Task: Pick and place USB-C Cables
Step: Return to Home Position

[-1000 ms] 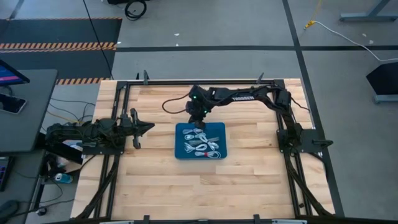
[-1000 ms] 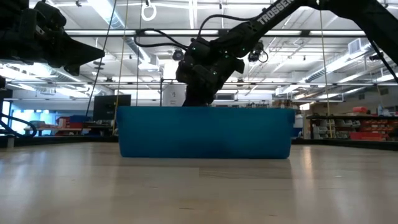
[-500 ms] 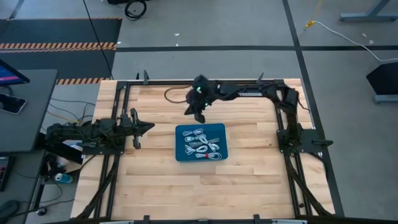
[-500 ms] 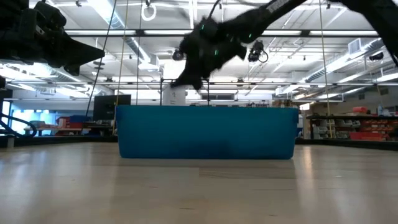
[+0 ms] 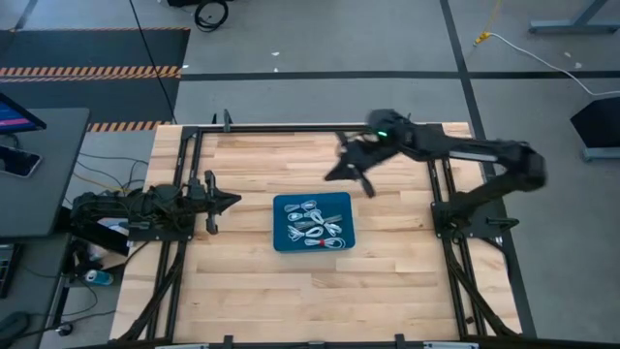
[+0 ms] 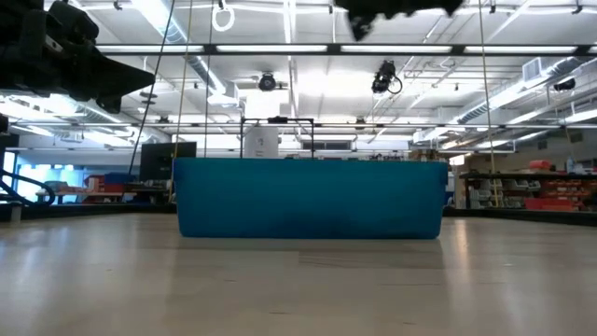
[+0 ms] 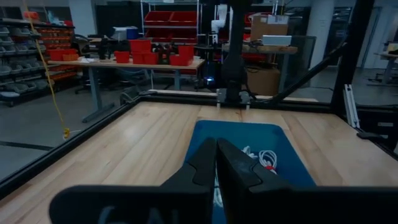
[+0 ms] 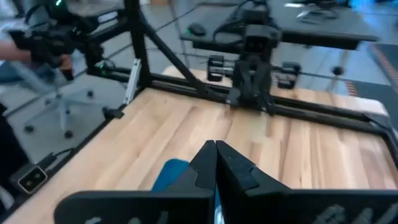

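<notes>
Blue bin (image 5: pixel 281 238) mid-table, wood (image 5: pixel 242 291) all round; right pincer (image 5: pixel 341 174) high beyond it.

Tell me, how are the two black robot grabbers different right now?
The left dark two-finger gripper hangs to the left of the blue plastic bin, pointing at it; the right dark two-finger gripper is past the bin's far right corner. The left arm is folded up at the left edge of the wooden table; the right arm reaches out across the far side. Both grippers are shut and hold nothing.
</notes>
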Controlling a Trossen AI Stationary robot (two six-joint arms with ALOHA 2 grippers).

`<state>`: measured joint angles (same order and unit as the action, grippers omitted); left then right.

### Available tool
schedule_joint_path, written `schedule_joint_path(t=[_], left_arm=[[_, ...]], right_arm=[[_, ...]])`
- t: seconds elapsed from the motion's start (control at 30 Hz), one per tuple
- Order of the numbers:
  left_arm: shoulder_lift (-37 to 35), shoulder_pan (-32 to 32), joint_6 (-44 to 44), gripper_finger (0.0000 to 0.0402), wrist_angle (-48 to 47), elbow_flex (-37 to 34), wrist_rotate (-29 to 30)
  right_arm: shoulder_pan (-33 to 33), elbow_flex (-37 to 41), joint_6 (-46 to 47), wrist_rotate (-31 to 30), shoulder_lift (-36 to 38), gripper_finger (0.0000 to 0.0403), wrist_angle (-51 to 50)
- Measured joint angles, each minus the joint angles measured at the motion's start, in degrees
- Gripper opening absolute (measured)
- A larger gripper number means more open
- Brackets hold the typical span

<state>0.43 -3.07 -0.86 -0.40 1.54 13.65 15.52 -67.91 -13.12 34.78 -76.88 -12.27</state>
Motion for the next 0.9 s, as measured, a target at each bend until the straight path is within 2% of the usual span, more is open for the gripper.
schedule_joint_path(t=[0.27, 0.4, 0.67, 0.77, 0.9], left_arm=[[-0.01, -0.02, 0.04, 0.0019, 0.0, -0.01, 0.0], [0.0, -0.02, 1.19, 0.0019, 0.0, -0.01, 0.0], [0.0, -0.02, 1.57, 0.0021, -0.02, -0.02, 0.0], [-0.02, -0.02, 1.55, 0.002, -0.02, 0.0, -0.02], [-0.01, -0.02, 1.57, 0.002, -0.02, -0.01, -0.02]], right_arm=[[-4.95, 27.73, 12.45, -12.36, 27.08, 0.0009, 19.73], [-8.46, 37.15, 16.65, -16.59, 37.31, 0.0009, 22.98], [-14.7, 49.07, 18.06, -25.55, 48.92, 0.0009, 24.41], [-16.41, 54.31, 19.18, -28.96, 51.53, 0.0009, 29.72], [-17.47, 59.88, 19.03, -29.35, 54.52, 0.0009, 37.38]])
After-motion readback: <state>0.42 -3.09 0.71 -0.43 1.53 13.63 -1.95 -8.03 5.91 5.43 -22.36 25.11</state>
